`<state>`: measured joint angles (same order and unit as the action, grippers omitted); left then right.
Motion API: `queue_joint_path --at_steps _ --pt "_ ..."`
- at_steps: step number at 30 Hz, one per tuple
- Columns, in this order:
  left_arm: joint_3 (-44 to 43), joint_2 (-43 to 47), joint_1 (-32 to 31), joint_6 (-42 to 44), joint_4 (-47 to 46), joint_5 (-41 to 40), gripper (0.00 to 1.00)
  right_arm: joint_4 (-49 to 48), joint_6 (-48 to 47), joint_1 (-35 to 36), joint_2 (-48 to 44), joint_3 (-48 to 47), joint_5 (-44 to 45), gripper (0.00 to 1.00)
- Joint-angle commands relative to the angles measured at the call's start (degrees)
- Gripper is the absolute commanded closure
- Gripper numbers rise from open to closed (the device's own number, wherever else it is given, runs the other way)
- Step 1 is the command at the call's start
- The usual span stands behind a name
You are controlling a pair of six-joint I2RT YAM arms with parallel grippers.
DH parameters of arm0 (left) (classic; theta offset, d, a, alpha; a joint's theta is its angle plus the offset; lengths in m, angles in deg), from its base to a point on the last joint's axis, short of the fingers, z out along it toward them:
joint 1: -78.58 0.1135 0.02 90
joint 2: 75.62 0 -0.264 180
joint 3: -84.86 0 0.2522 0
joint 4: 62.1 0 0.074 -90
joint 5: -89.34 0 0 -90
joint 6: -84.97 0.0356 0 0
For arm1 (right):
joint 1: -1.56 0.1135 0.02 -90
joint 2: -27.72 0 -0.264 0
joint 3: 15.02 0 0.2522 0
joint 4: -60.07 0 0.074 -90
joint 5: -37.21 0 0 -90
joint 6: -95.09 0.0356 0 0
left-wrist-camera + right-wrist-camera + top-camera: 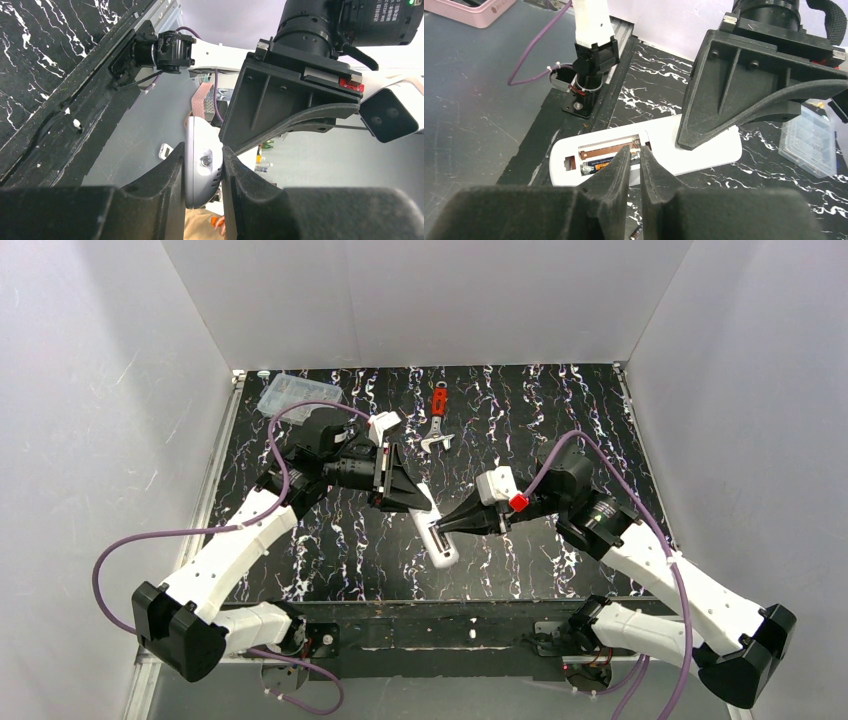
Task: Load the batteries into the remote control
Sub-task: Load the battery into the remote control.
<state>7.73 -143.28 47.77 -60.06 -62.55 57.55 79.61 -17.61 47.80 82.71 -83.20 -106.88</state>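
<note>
Remote control [432, 528] is held back-up above the black marbled table [540, 430], near the middle, angled from far-left to near-right. Its long battery recess is facing up and open; in the right wrist view the remote [704, 145] is showing one battery [596, 165] sitting in the near slot, the far slot showing a bare copper strip. A second battery [636, 232] is peeking out on the table below the right fingers, mostly hidden.

Left gripper [418, 502] is holding the far end of the remote, jaws closed around it; in the left wrist view its fingers [165, 175] are gripping the remote.

Right gripper [450, 528] is reaching in from the right, tips at the recess, fingers [616, 170] standing at a narrow gap right over the battery; holding anything or not, cannot tell.

Red-handled wrench [438, 420] is lying at the far middle, well apart. Clear plastic box [292, 392] is sitting at the far-left corner.
</note>
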Motion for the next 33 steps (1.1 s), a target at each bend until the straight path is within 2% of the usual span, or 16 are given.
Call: queue_joint_path --at_steps 1,10,18,22,26,29,33 --pt "-2.2 2.2 2.0 -3.4 -5.5 3.8 1.00 8.0 -1.9 0.9 -0.1 0.3 0.2 0.78" --pt "-1.0 2.0 2.8 -3.9 -6.5 3.8 1.00 6.7 -2.6 0.9 -1.8 0.5 1.8 0.72" --pt "-1.1 1.9 2.9 -2.5 -5.0 4.0 1.00 -0.3 0.8 0.9 -4.4 1.7 5.8 0.71" --pt "-1.2 2.0 2.9 -1.4 -3.7 3.8 1.00 -10.6 6.6 0.9 -7.0 4.7 13.9 0.69" --pt "-0.9 2.0 2.9 -0.8 -3.0 3.6 1.00 -14.4 16.7 0.6 -7.6 4.8 24.2 0.54" --pt "-0.7 1.9 2.9 -1.3 -3.8 3.6 1.00 -10.8 20.0 0.1 -5.7 2.4 23.0 0.47" --pt "-0.9 1.9 2.9 -1.0 -3.4 3.8 1.00 -9.5 29.0 -0.4 -3.8 0.3 22.3 0.44"
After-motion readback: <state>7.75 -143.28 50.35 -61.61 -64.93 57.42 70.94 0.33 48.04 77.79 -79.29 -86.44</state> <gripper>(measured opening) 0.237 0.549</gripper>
